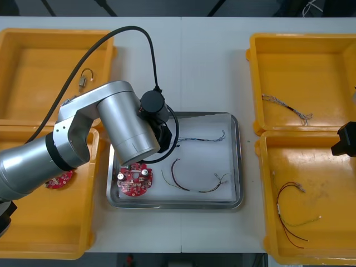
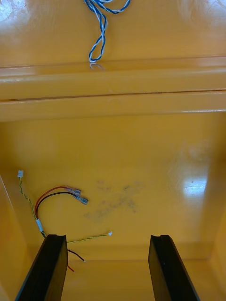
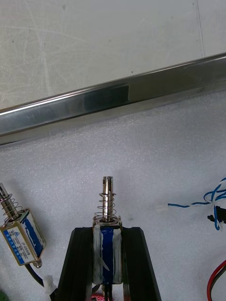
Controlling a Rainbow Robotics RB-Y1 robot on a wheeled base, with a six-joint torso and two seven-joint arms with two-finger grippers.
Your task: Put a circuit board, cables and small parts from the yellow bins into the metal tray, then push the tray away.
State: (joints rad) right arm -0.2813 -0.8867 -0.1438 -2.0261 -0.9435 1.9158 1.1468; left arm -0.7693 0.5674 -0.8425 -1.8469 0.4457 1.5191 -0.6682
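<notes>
My left gripper [image 3: 108, 232] is shut on a small metal part [image 3: 108, 204] with a blue band, a spring and a pin, held just above the white floor of the metal tray [image 1: 238, 161]. A second such small metal part [image 3: 20, 236] lies beside the fingers. The left arm [image 1: 119, 119] covers the tray's left side, above a red circuit board [image 1: 133, 181]. A blue and white cable [image 1: 204, 137] and a dark cable [image 1: 194, 182] lie in the tray. My right gripper [image 2: 107, 238] hangs open over the near right bin [image 1: 328, 178], above a red and black cable [image 2: 56, 193].
Another red circuit board [image 1: 59, 179] lies in the near left bin [image 1: 50, 233]. A small part [image 1: 84, 78] sits in the far left bin. The far right bin [image 1: 303, 61] holds a blue and white cable [image 1: 286, 107]. The tray's shiny rim [image 3: 113, 100] runs beyond the held part.
</notes>
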